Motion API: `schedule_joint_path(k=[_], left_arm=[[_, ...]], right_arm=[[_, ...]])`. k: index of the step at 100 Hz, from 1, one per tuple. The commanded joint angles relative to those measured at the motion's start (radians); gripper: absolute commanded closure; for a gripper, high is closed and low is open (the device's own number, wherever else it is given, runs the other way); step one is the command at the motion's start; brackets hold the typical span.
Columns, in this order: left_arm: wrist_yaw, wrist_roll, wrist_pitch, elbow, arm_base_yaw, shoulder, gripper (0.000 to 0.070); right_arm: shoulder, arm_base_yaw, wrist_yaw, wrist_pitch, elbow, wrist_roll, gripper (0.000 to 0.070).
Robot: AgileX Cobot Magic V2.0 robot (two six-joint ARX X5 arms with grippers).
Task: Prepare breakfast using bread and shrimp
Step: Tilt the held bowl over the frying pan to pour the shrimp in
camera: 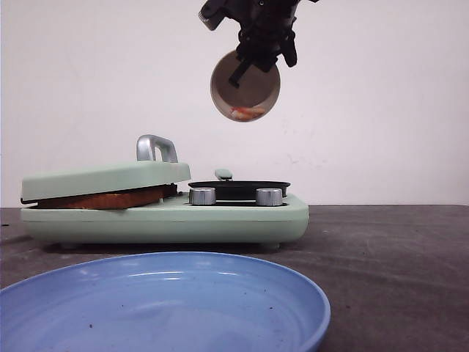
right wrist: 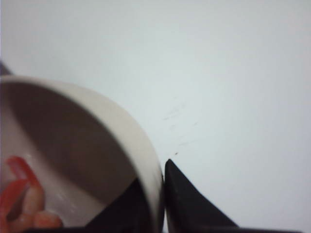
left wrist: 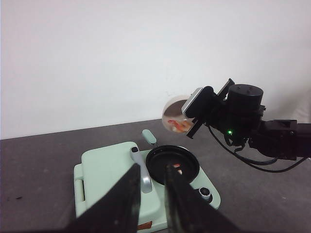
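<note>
A dark table (camera: 396,249) carries a mint-green breakfast maker (camera: 165,209), with a blue plate (camera: 161,304) nearest the front camera. The maker's hinged lid (camera: 106,178) with its silver handle (camera: 156,147) rests down on a slice of bread (camera: 102,199), whose brown crust edge shows in the gap. Beside the lid sits a small round black pan (camera: 239,187), and two silver knobs (camera: 234,196) face forward.

The right arm reaches in high over the pan, wrist bent down; the right gripper (camera: 261,53) clamps the rim of a beige bowl (camera: 245,86), tipped so its mouth faces the front camera. Orange-pink shrimp (camera: 248,112) lie at the bowl's lowest inner edge, and one piece (left wrist: 177,166) shows in the pan.

The left gripper (left wrist: 150,194) hangs above the maker's near edge, fingers slightly apart and holding nothing
</note>
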Motion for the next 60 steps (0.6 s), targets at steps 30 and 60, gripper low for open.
schedule_joint_path(k=[30,60], left_arm=[[0.001,0.006,-0.002,0.017,-0.004,-0.006,0.0696],[0.001,0.006,-0.005,0.017,-0.011,-0.007,0.0696]], right_arm=[[0.016,0.018,0.004,0.050,0.023,-0.124,0.0700],[0.016,0.025,0.011,0.130,0.023,-0.192,0.0700]])
